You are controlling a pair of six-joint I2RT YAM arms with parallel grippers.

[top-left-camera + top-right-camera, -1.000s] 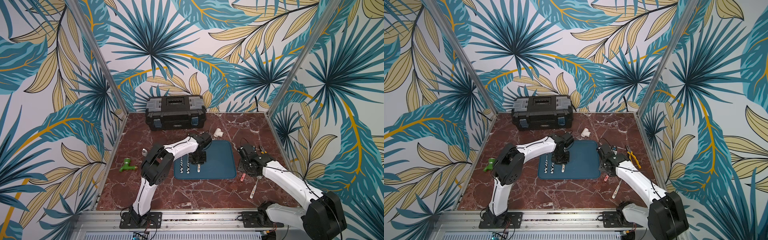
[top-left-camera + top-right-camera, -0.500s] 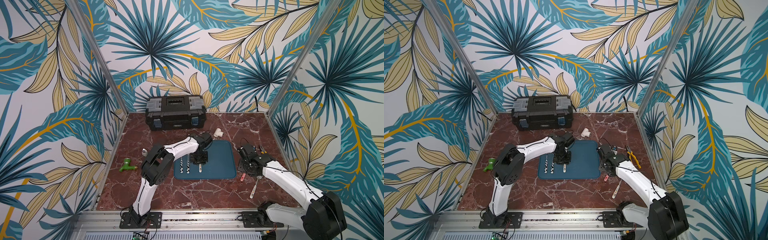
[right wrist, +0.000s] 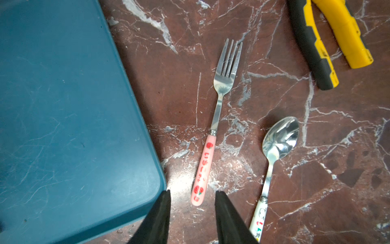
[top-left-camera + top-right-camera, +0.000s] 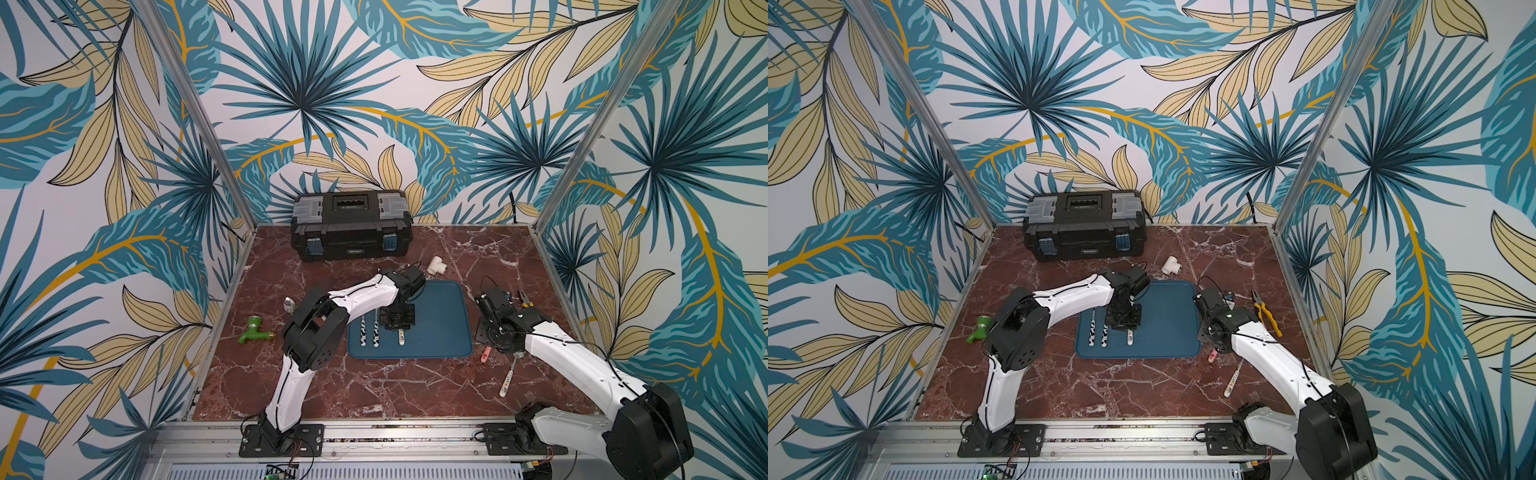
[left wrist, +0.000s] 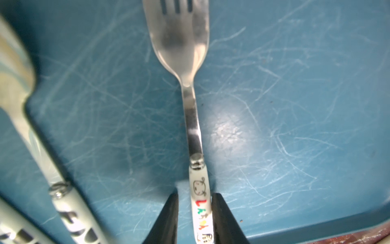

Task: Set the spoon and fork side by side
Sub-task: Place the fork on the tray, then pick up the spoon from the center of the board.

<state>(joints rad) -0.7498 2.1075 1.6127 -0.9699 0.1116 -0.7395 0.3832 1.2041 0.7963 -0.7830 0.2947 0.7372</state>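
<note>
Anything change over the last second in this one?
A small change: the left gripper and the fork have shifted slightly to the right. The left gripper still straddles the fork handle, with the fork lying flat on the tray. The right gripper still hovers open by the pink fork and spoon. Everything else is where it was.

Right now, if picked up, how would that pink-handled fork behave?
Likely stiff: the pink-handled fork has a metal neck and tines. Lying flat on the marble, it may be hard to pinch. Its smooth rounded handle could slip.
</note>
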